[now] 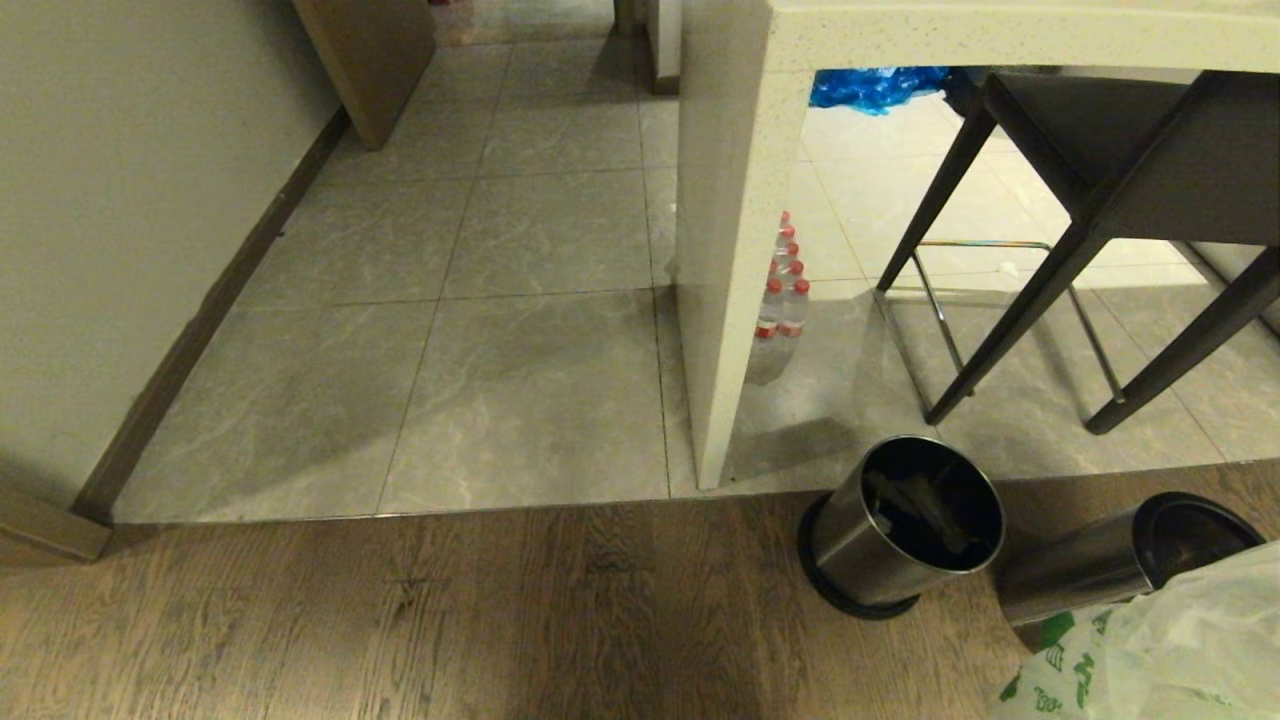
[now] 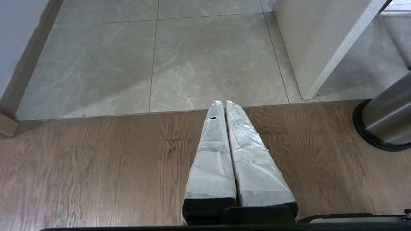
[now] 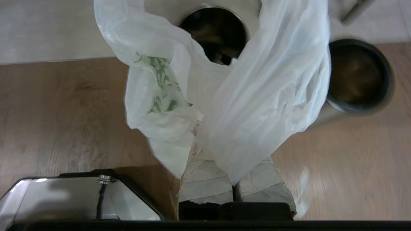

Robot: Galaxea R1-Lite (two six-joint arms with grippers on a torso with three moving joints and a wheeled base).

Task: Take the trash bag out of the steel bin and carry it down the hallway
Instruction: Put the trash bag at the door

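Bag clear of bin; carry stage pending.

Head view: you have the thin translucent white trash bag with green print (image 1: 1150, 650) at the lower right corner, beside two round brushed-steel bins (image 1: 905, 525); the grey-tiled hallway (image 1: 480, 300) lies ahead. Left wrist view: left gripper (image 2: 223, 103) idle over wood floor, jaws pressed together. Right wrist view: right gripper (image 3: 221, 160) pinches the bag. Keep the bag raised and clear of the bins while driving.

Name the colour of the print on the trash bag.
Green, on the translucent white trash bag; clearest in the right wrist view.
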